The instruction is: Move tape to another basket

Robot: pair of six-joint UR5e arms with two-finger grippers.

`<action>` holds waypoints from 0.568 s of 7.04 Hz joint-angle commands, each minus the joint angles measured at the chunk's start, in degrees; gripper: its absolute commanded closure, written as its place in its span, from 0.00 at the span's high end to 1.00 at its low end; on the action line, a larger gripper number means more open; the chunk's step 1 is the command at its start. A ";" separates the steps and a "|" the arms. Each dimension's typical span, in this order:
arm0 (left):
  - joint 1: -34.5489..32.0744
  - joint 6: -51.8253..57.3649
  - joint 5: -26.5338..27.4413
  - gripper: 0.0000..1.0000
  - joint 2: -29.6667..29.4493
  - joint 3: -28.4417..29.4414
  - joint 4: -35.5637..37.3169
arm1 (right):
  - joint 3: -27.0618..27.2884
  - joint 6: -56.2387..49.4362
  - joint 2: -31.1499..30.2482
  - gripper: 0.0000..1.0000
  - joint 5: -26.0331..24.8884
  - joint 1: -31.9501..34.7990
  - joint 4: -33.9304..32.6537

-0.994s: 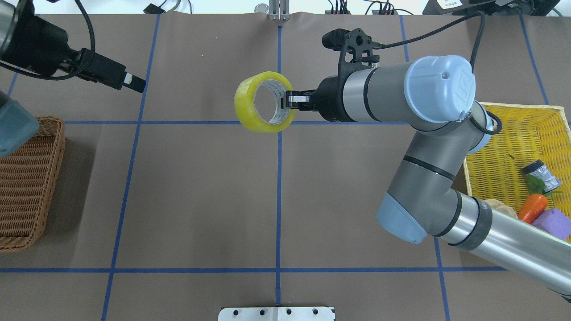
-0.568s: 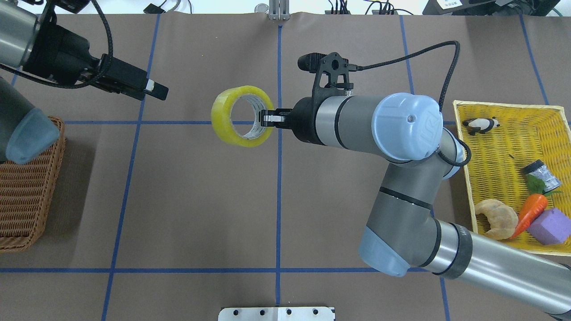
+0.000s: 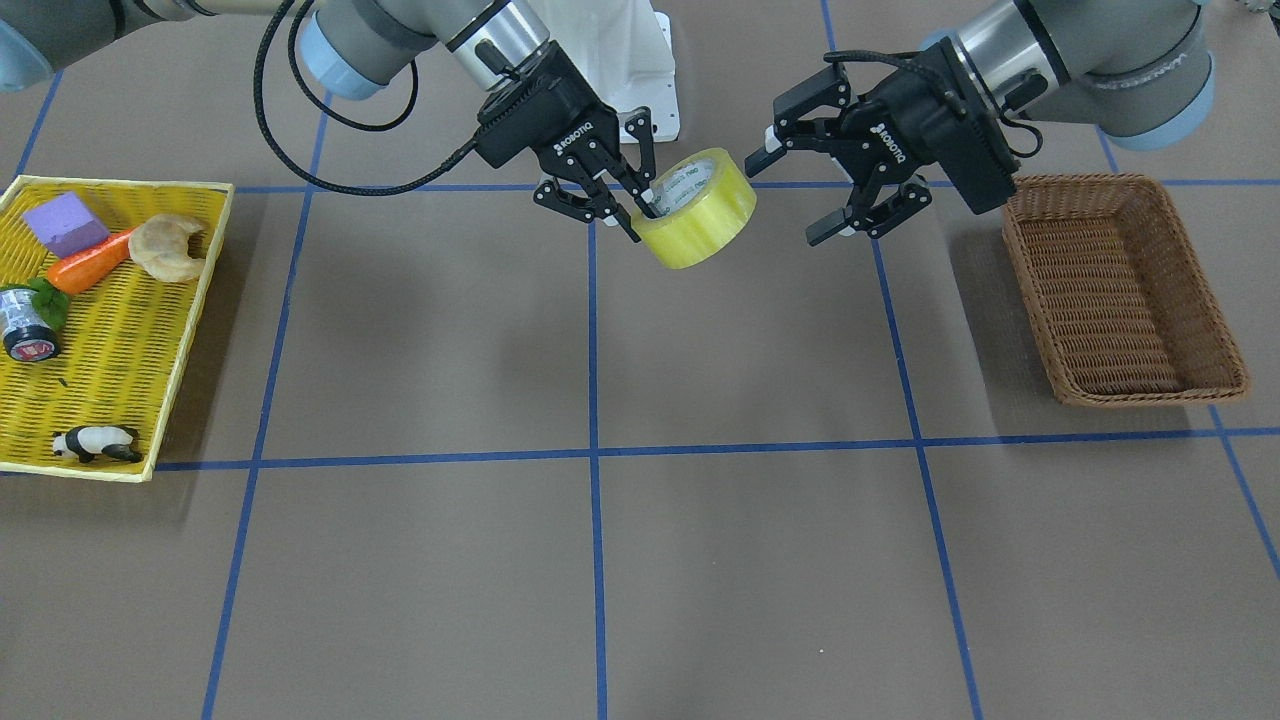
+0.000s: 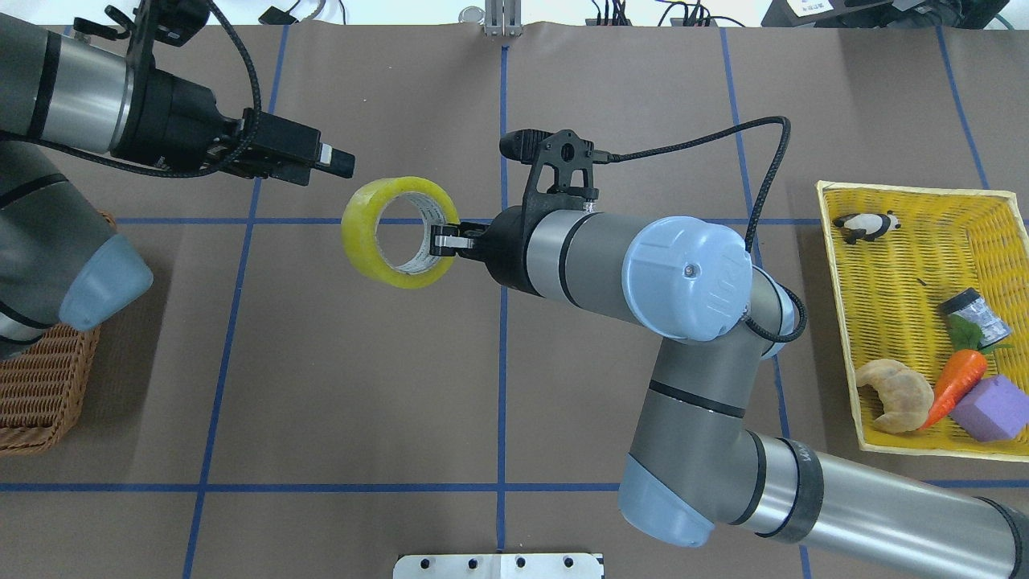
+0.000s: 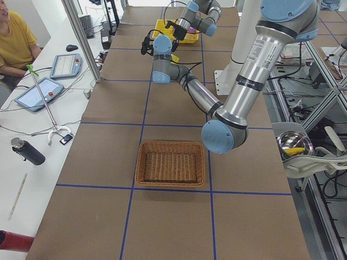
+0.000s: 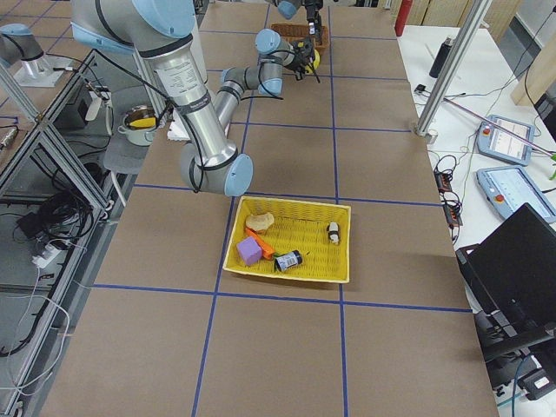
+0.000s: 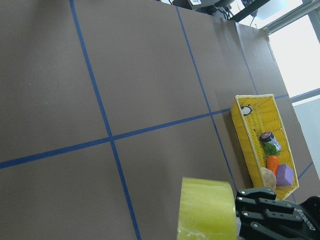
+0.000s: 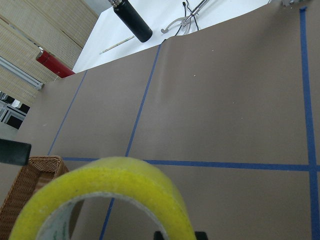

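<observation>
The tape (image 4: pixel 358 235), a yellow roll with a white printed core, hangs in the air over the table's middle. My right gripper (image 4: pixel 444 240) is shut on its wall, one finger inside the hole; the front view shows the same grip (image 3: pixel 632 205) on the tape (image 3: pixel 705 215). My left gripper (image 3: pixel 792 198) is open and empty, a short gap from the tape's other side; from overhead it (image 4: pixel 336 163) sits just up-left of the roll. The brown wicker basket (image 3: pixel 1120 290) stands empty at the table's left end, partly under my left arm (image 4: pixel 40 386).
A yellow mesh tray (image 4: pixel 900 265) at the right end holds a dark can (image 4: pixel 974 314), a carrot, a croissant, a purple block and a panda figure. Blue tape lines grid the brown table cover.
My right gripper has carried the tape leftward and a little toward the robot. My left arm has swung in from the left, bringing its gripper close to the roll.
</observation>
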 commanded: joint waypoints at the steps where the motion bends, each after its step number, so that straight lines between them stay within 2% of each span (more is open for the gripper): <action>1: 1.01 -0.10 0.24 0.98 -0.01 -0.20 -0.36 | -0.09 0.03 1.03 0.00 -0.64 -0.60 -0.15; 4: 1.63 -0.10 0.24 0.98 -0.01 -0.38 -0.36 | -0.09 -0.06 1.12 0.00 -0.64 -0.69 -0.15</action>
